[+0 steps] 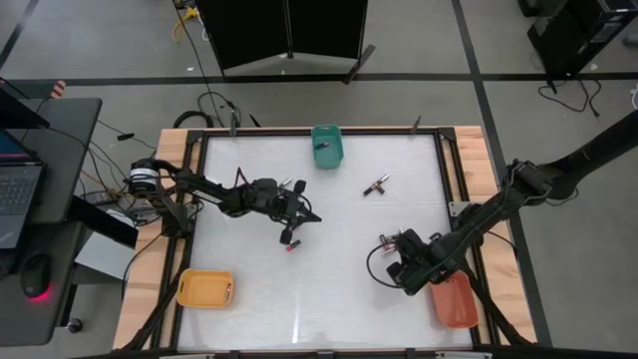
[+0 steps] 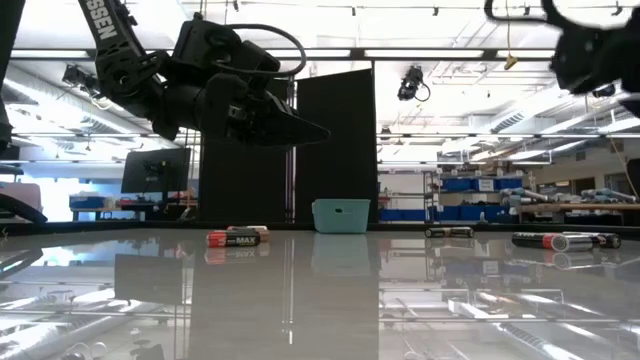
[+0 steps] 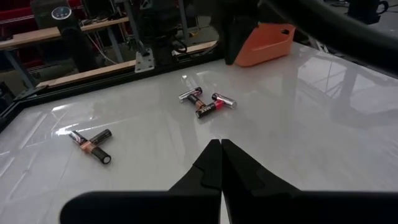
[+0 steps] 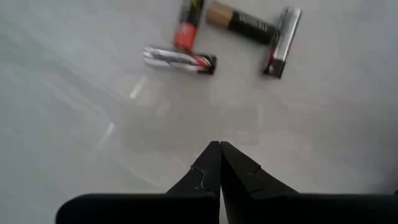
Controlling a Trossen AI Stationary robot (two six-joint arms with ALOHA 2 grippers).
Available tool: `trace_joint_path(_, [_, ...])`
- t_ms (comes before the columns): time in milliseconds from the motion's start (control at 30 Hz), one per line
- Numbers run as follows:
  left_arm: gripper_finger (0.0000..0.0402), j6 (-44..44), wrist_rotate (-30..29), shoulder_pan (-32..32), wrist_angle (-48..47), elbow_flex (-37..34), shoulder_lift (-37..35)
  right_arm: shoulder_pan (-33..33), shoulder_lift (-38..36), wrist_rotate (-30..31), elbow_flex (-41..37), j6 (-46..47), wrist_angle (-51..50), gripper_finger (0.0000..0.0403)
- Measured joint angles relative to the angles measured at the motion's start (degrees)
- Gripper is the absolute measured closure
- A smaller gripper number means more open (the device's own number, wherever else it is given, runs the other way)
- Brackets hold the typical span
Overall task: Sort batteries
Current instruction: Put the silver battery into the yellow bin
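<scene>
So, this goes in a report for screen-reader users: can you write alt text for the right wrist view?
The right gripper, fingers shut and empty, hangs above a pale table, pointing toward four batteries lying loose ahead of it. One silvery cell lies nearest; beyond it are a red-ended one, a dark one and another silvery one.

A white table (image 1: 329, 289) with a dark frame and wooden side rails sits on a grey floor. A teal tray (image 1: 326, 146) stands at its far edge, a yellow tray (image 1: 204, 288) at the near left corner and an orange tray (image 1: 454, 302) at the near right corner. Left of the table are a black desk (image 1: 60, 170) with a laptop (image 1: 18, 194) and a mouse (image 1: 37, 276) lit red. A black panel (image 1: 289, 30) stands beyond the table, with loose cables (image 1: 209, 105) on the floor.
</scene>
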Motion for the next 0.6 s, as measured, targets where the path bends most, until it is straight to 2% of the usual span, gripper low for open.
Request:
trace_joint_path(100, [0.0396,0.02,0.0,0.0,-0.03,0.0,0.0,-0.01,-2.01,-0.31,-2.72,-0.91,1.96,0.0391])
trace_joint_path(267, [0.0396,0.04,0.0,0.0,-0.07,0.0,0.0,0.73,-7.95,6.37,-8.93,1.37,11.42,0.0391])
trace_joint_path(367, [0.0396,0.04,-0.01,0.0,-0.12,0.0,0.0,0.76,-10.04,7.59,-13.04,4.89,14.61,0.0387])
trace_joint_path(600, [0.0396,0.02,0.0,0.0,-0.45,0.0,0.0,-1.93,-9.06,8.16,-16.91,6.57,16.27,0.0332])
